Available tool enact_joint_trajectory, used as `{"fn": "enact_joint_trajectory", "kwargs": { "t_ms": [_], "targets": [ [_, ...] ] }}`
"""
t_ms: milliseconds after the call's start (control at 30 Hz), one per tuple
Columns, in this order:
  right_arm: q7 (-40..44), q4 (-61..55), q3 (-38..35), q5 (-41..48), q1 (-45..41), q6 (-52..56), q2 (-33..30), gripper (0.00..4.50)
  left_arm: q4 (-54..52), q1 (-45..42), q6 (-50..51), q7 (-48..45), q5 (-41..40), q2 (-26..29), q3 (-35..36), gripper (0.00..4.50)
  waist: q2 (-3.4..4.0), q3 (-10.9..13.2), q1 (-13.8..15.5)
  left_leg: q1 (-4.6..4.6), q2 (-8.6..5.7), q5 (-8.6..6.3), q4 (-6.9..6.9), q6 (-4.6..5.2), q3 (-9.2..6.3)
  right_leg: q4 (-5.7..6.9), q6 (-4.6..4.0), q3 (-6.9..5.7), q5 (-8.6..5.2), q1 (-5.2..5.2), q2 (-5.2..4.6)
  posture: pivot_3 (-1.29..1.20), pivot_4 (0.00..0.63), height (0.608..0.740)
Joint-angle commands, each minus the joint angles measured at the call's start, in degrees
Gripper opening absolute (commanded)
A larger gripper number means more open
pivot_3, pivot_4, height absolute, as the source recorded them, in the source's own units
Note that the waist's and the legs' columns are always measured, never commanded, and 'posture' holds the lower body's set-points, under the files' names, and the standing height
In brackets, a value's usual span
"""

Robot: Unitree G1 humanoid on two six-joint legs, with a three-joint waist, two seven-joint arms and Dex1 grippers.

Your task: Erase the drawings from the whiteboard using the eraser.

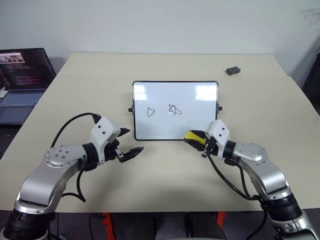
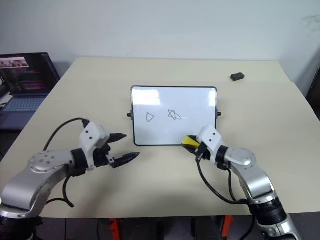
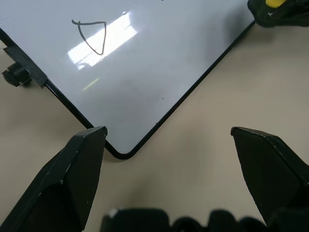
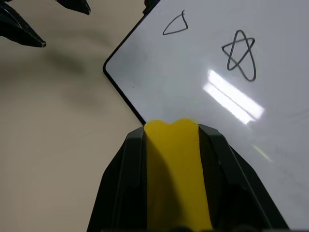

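The whiteboard (image 1: 175, 110), a glossy white rectangle with a thin black frame, rounded corners and small black side knobs, stands tilted in the middle of the big beige table (image 1: 165, 175) I am working over. Off the table's left edge I can see an open laptop (image 1: 22, 80) with a lit screen. My left arm reaches in from the left, and its left gripper (image 1: 127, 142) hovers above the bare tabletop just off the board's near left corner, with its two black fingers spread wide and nothing between them. My right arm comes in from the right; its right gripper (image 1: 192, 137) sits at the board's near edge toward the right corner, clamped tight on the eraser (image 4: 176, 169), a small yellow oblong block whose tip pokes out past the black fingers over the frame. I cannot tell whether the eraser touches the board. The drawings are black marker sketches on the board's left and central area: a small triangle (image 1: 150, 112) and, just to its right, a scribbled star-like knot (image 1: 173, 109); both are well apart from the eraser. Far off, near the table's back right corner, lies a small dark grey rounded object (image 1: 232, 70).
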Motion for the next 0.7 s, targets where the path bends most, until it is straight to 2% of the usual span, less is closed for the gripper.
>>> {"fn": "enact_joint_trajectory", "kwargs": {
  "t_ms": [33, 233, 467, 700],
  "targets": [
    [-1.7, 2.0, 0.5, -1.3, -3.9, -4.3, 2.4, 1.11, -0.8, -1.2, -0.3, 1.4, 0.6, 0.0, 1.7, 4.5, 0.0, 0.0, 0.0, 0.01, 0.01, 0.0, 0.0, 0.0, -0.01, 0.0, 0.0, -0.01, 0.0, 0.0, 0.0, 0.0, 0.15, 0.74],
    [-6.7, 8.7, -0.1, -5.5, -10.0, -11.0, 6.2, 1.11, -1.1, -3.2, 1.0, 3.1, 1.1, 0.0, 1.1, 4.5, 0.0, 0.0, 0.0, -0.02, -0.01, 0.0, 0.0, 0.0, 0.01, 0.0, 0.0, 0.01, 0.0, -0.01, -0.01, 0.0, 0.15, 0.74],
    [-15.5, 26.4, -0.2, -11.8, -21.3, -19.7, 10.9, 1.11, -1.8, -4.1, 2.6, 3.2, 0.4, 0.4, 1.4, 4.5, 0.02, 0.0, -0.1, 0.0, 0.01, 0.01, -0.01, -0.01, 0.05, 0.05, -0.02, 0.01, 0.01, -0.06, 0.0, 0.0, 0.15, 0.74],
    [-19.6, 37.7, -0.6, -14.0, -25.6, -26.7, 13.6, 1.11, -2.3, -5.3, 3.9, 3.0, 0.4, 0.3, 0.8, 4.5, 0.02, 0.0, -0.1, -0.07, -0.01, 0.0, -0.01, -0.01, 0.06, 0.0, -0.02, 0.01, 0.01, -0.08, -0.04, 0.0, 0.15, 0.74]
  ]
}}
